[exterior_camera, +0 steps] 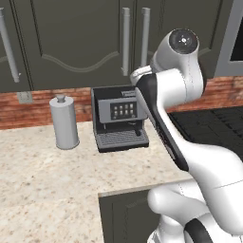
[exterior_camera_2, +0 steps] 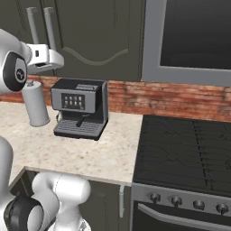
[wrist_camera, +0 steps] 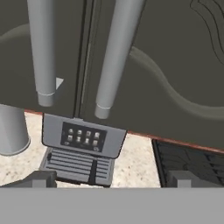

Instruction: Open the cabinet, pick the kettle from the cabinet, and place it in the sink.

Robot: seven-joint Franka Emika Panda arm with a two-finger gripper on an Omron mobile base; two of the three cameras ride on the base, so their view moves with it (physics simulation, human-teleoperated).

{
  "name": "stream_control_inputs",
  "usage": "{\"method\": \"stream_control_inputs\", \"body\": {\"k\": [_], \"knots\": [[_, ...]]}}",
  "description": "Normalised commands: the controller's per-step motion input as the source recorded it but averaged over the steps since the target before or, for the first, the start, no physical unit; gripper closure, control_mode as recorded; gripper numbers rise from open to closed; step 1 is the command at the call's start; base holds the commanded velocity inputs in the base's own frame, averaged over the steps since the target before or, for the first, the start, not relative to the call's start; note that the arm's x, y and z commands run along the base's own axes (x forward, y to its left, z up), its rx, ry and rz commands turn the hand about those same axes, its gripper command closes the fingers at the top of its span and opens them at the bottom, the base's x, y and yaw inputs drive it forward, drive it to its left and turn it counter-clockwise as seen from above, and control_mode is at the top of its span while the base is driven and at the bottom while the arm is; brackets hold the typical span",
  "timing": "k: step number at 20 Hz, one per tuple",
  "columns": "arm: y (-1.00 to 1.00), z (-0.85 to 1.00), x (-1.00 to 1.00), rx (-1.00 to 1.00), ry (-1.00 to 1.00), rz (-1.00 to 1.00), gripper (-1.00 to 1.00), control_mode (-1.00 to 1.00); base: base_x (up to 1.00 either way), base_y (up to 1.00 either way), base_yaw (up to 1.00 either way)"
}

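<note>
The cabinet [exterior_camera: 76, 42] [exterior_camera_2: 99, 36] [wrist_camera: 175, 65] is a dark grey-green wall unit, and its arched doors are shut. Two long silver bar handles [exterior_camera: 126, 40] [exterior_camera_2: 50, 25] [wrist_camera: 116, 57] hang side by side at the door seam. My gripper [wrist_camera: 111, 179] [exterior_camera_2: 57, 63] is held up in front of the lower ends of these handles, a short way off. It is open wide, with nothing between its fingertips [wrist_camera: 41, 178]. The kettle is hidden behind the shut doors. The sink is out of view.
A dark coffee machine [exterior_camera: 119, 118] [exterior_camera_2: 80, 108] [wrist_camera: 81, 146] stands on the speckled counter [exterior_camera: 57, 175] below the handles. A tall grey canister with a knob [exterior_camera: 65, 122] [exterior_camera_2: 36, 106] is to its left. A black stove [exterior_camera_2: 185, 153] and a microwave [exterior_camera_2: 194, 36] are on the right.
</note>
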Motion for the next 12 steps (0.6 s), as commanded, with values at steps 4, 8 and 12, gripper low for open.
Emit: {"method": "stream_control_inputs", "body": {"k": [4,8,12], "knots": [[0.02,0.12,0.15,0.00,0.00,0.00,-1.00,-1.00,0.00,0.00,0.00],[0.00,0.11,0.20,0.00,0.00,0.00,-1.00,-1.00,0.00,0.00,0.00],[0.00,0.06,0.26,0.00,-0.01,0.00,-1.00,-1.00,0.00,0.00,0.00]]}}
